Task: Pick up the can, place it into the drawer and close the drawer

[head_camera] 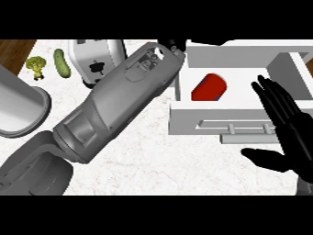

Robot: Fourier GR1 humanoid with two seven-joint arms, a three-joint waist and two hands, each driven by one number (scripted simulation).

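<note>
1. My right hand [291, 133] is spread wide, fingers straight, in front of the open drawer [294, 103] at the right.
2. The red can [209, 87] lies inside the drawer.
3. My left hand [172, 46] reaches far past the toaster [94, 57]; I cannot tell its fingers.

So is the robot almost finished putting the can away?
Nearly. The red can already lies inside the open white drawer, so the picking and placing look done. The left forearm reaches up beside the drawer, with the left hand mostly hidden at the top. The right hand is open, fingers straight, in front of the drawer. What is left is pushing the drawer shut, since it is not yet closed.
</note>
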